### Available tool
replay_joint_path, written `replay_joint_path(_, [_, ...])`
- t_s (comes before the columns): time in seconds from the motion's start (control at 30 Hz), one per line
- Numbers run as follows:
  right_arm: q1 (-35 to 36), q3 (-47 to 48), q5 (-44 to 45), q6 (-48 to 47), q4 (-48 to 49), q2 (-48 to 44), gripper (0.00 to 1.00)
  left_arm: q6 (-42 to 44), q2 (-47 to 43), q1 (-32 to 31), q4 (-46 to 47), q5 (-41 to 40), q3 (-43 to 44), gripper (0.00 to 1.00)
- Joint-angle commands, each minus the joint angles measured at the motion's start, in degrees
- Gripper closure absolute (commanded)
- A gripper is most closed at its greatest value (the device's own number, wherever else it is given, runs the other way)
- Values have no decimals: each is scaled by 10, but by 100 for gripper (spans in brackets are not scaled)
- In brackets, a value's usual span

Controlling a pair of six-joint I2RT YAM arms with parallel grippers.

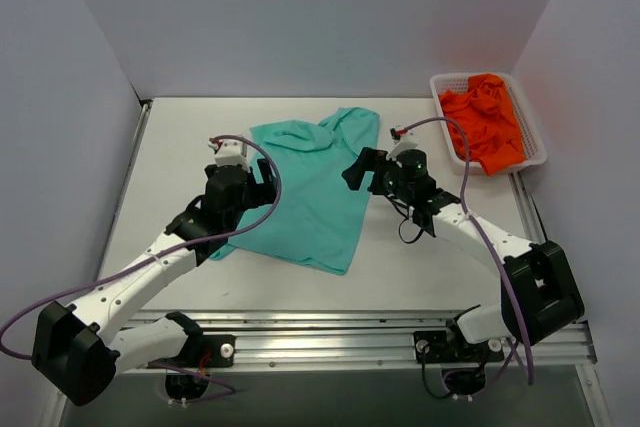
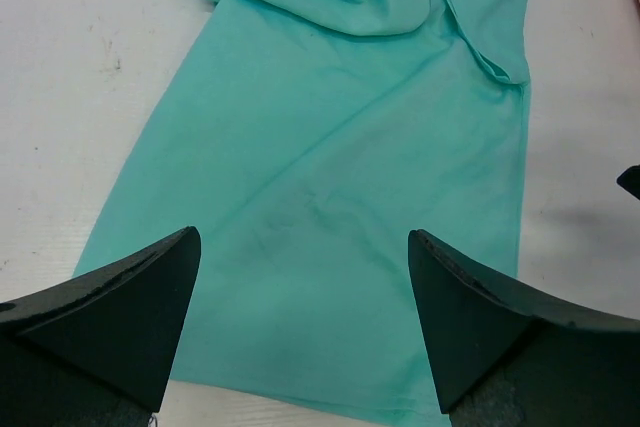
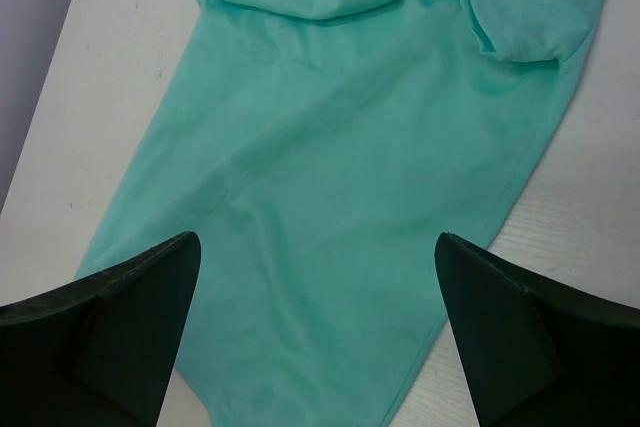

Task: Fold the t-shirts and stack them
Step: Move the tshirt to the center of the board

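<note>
The top view alone takes in the whole table (image 1: 180, 147). At the left of it, the left pincer (image 1: 262, 177) hangs over the left edge of the teal-green t-shirt (image 1: 310, 187). The shirt lies spread on the middle of the table, its far end bunched and partly folded over itself. The right pincer (image 1: 357, 169) sits just beside the shirt's right edge. At the far right a white basket (image 1: 537, 137) holds the crumpled orange t-shirts (image 1: 485, 122), well apart from the teal one.

From above, the state of the jaws is hard to read; the wrist views settle it. The left wrist camera shows the left pincer (image 2: 300, 237) open wide, gripping nothing, with the teal-green t-shirt (image 2: 340, 147) flat below it. A loose fold lies across the shirt's far end, and a turned sleeve hem shows at the far right. The right wrist camera shows the right pincer (image 3: 315, 237) likewise spread and empty above the same cloth (image 3: 350, 147), with bare table on both sides.
</note>
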Motion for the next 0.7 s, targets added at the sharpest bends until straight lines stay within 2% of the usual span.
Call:
replay_joint_path(0.0, [5,3,11,-4,11,-23,0,-17,-2,-2,3,-24,1,6])
replay_joint_path(0.1, [5,27,55,-9,-37,-22,0,-46,11,-2,24,-19,-11,6])
replay_joint_path(0.23, [5,19,103,-4,-43,-40,1,-95,41,-11,60,-17,-35,6])
replay_joint_path(0.33, [4,-3,154,4,-40,-78,1,-98,74,-34,96,-16,-47,5])
replay_joint_path(0.47, [3,-36,284,28,-50,-137,0,-102,111,-79,105,-58,-49,5])
replay_joint_path(0.6, [-2,-59,343,44,-61,-176,0,-118,139,-115,116,-66,-51,4])
replay_joint_path(0.67, [-6,-51,344,45,-75,-176,0,-129,156,-137,119,-67,-51,4])
